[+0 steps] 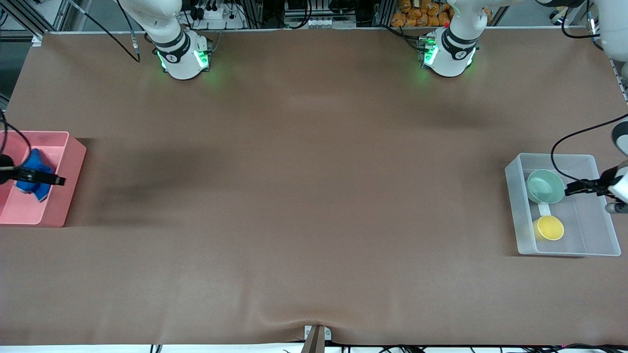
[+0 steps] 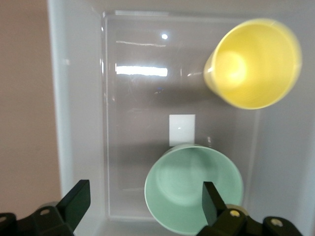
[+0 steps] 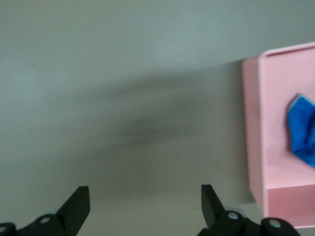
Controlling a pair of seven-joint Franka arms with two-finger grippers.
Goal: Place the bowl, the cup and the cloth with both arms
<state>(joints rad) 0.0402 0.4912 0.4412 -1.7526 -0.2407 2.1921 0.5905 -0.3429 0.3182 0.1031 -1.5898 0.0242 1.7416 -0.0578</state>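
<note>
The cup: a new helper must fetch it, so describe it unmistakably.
Find the clear plastic bin at the left arm's end of the table. The cup stands inside, nearer the front camera than the bowl. It is plain yellow and narrower; the bowl is mint green.

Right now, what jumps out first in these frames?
Two bins at opposite ends of the table. The pink bin at the right arm's end holds the blue cloth, with the right claw over it. The clear bin at the left arm's end holds the mint-green bowl and, nearer the front camera, the yellow cup; the open left claw hangs over the bowl.
</note>
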